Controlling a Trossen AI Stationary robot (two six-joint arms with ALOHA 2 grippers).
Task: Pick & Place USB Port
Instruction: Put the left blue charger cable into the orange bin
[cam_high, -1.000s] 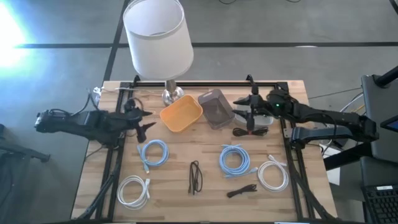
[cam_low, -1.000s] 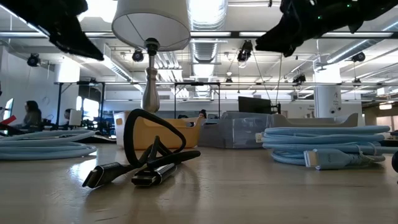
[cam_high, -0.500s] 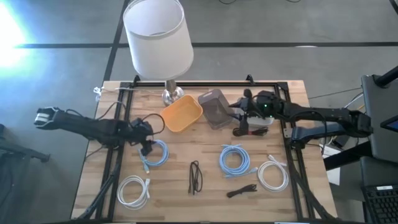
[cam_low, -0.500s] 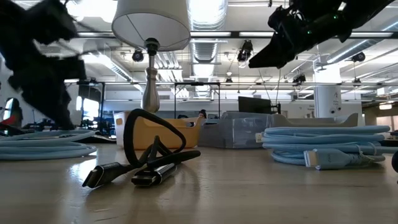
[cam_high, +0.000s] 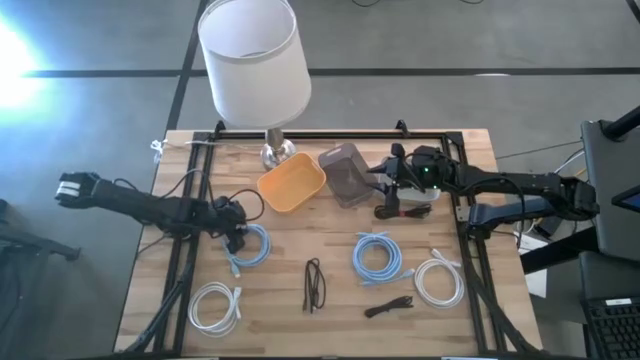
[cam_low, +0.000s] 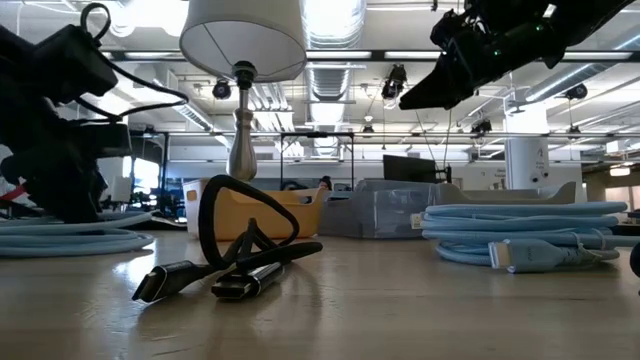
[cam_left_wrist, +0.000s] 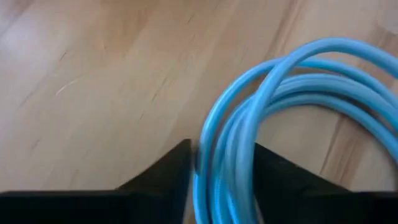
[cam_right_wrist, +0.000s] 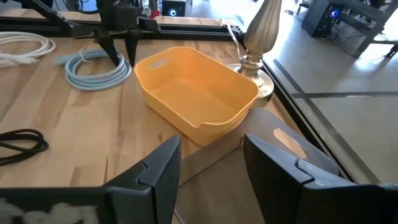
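My left gripper (cam_high: 236, 234) (cam_left_wrist: 224, 174) is down at the table, open. Its fingers stand on either side of the strands at the left edge of a light blue coiled USB cable (cam_high: 250, 245) (cam_left_wrist: 298, 81), which lies flat on the wood. My right gripper (cam_high: 385, 181) (cam_right_wrist: 214, 168) is open and holds nothing. It hovers at the right side of the grey bin (cam_high: 345, 172). The yellow bin (cam_high: 292, 186) (cam_right_wrist: 196, 87) sits beside the grey one. In the low view the left arm (cam_low: 55, 130) stands over the blue coil (cam_low: 70, 236). My left gripper comes at the blue coil's left edge (cam_left_wrist: 217, 134) from above, with several strands running between its two open fingers (cam_left_wrist: 177, 167). I cannot tell whether the fingers touch the strands. The coil lies flat on the table.
A lamp (cam_high: 255, 60) stands at the far edge behind the bins. On the near half lie a second blue coil (cam_high: 378, 258), two white coils (cam_high: 215, 306) (cam_high: 440, 281) and two black cables (cam_high: 315, 285) (cam_high: 390, 307). Another black cable (cam_high: 398, 211) lies below my right gripper.
My left gripper has moved toward the near edge and come down from beside the yellow bin onto the left edge of the blue coil. My right gripper has shifted slightly left toward the grey bin. The cables have not moved.
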